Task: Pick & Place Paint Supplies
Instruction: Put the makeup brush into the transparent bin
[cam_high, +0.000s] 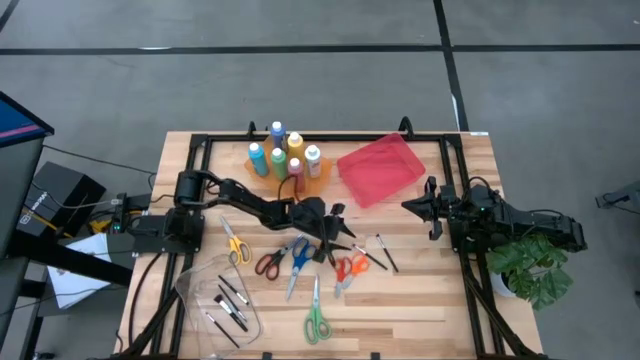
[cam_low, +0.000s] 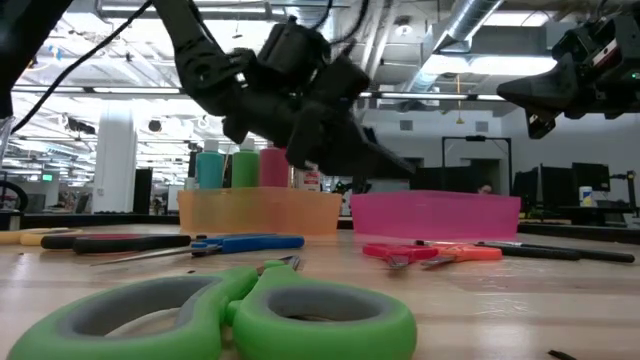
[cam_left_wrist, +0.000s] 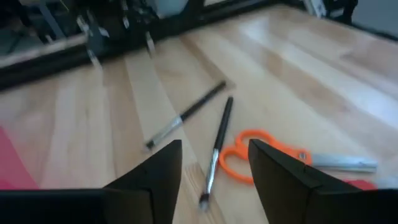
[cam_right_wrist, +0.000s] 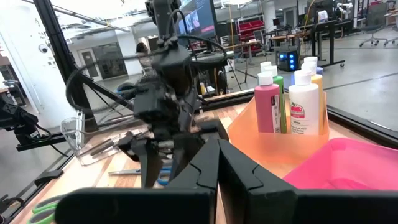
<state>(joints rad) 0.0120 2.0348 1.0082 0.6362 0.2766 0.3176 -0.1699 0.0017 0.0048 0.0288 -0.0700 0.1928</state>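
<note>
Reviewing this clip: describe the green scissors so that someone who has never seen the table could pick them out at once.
Start at the light wooden slatted table and go to its front edge, in front of the cluster of scissors at the middle. There lie the green-handled scissors, blades pointing toward the back. They are the only green pair, unlike the blue-handled scissors and the orange-handled scissors.

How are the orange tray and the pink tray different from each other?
The orange tray holds upright paint bottles; the pink tray looks empty in the high view. The orange tray is the smaller, and lies on the left arm's side; the pink tray is wider, turned at an angle, and lies toward the right arm's side. Both are shallow plastic trays at the table's far edge.
</note>
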